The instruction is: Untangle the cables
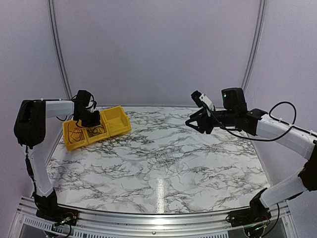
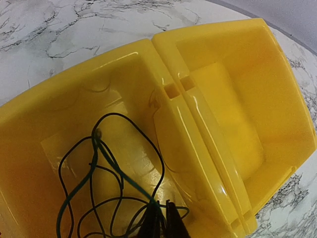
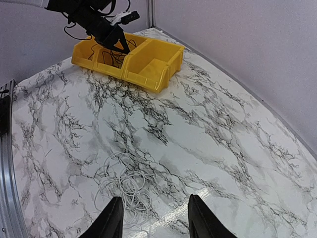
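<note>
The job looks partly done, by my reading. Some of the cables (image 2: 106,198) already lie apart from the rest in the row of yellow bins (image 1: 119,130) at the far left of the table (image 1: 208,168). Thin black loops and one green wire (image 2: 74,193) sit in the middle bin (image 2: 29,124), and the top view shows dark loops in the leftmost bin (image 1: 74,145) too (too small to count). The rightmost bin (image 2: 237,124) holds nothing.

What is left is the pale tangle (image 3: 124,187), which lies near the middle of the table, well apart from the bins. It is a loose heap of very thin whitish loops crossing over one another, hard to pick out against the marble veins.

The left gripper (image 2: 161,223) is down in the middle bin. Its fingers are close together and the green wire runs up to their tips, but I cannot tell whether they actually pinch it. The right gripper (image 3: 153,220) hangs above the right side of the table with its fingers wide apart, holding nothing. In its own view the pale tangle lies just beyond its tips.

The wires look limp and light, so I would expect them to snag on each other when one is lifted.
</note>
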`<state>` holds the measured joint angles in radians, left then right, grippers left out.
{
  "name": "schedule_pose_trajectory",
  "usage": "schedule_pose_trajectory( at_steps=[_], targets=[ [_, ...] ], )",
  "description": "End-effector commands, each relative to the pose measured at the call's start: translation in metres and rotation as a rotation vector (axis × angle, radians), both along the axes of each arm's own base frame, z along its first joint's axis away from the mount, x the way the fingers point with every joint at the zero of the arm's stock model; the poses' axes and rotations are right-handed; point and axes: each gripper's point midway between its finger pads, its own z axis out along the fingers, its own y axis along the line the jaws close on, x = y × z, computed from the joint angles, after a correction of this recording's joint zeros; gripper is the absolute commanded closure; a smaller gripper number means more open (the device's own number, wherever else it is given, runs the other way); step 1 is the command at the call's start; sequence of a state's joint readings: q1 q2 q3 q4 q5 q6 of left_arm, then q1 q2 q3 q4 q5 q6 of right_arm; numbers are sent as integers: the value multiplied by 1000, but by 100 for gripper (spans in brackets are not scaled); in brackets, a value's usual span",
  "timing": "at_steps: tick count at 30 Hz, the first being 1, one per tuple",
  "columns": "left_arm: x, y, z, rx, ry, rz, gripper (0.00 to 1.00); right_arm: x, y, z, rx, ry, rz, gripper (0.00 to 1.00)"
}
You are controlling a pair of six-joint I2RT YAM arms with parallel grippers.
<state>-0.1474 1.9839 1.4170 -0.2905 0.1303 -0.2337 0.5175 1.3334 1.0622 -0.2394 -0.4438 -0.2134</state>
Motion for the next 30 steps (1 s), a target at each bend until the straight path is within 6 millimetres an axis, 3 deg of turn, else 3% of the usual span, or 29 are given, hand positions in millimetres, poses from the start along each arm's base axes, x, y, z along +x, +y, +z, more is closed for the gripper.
schedule_pose_trajectory(
  at_steps=[1, 6, 11, 16, 20, 23, 26, 30],
  targets=[
    [1, 3, 20, -2, 4, 12, 85, -2, -4, 17, 28, -44, -5, 55],
    [-5, 11, 53, 36, -25, 31, 74, -4, -4, 15, 31, -42, -2, 55],
    [-20, 19, 68, 64, -10, 46, 60, -6, -5, 15, 30, -45, 1, 55],
    [-36, 16, 84, 33, -19, 39, 57, -7, -5, 13, 27, -47, 6, 55],
    [-51, -7, 118, -26, -88, -20, 58, -10, -4, 6, 3, -53, 33, 55],
    [-66, -48, 165, -22, -250, -150, 59, -14, 0, -6, -61, -91, 95, 54],
    [-90, -78, 197, 14, -422, -213, 57, -19, 8, -27, -163, -151, 188, 56],
    [-110, -97, 211, -102, -534, -149, 50, -13, 21, -48, -221, -140, 261, 65]
  ],
)
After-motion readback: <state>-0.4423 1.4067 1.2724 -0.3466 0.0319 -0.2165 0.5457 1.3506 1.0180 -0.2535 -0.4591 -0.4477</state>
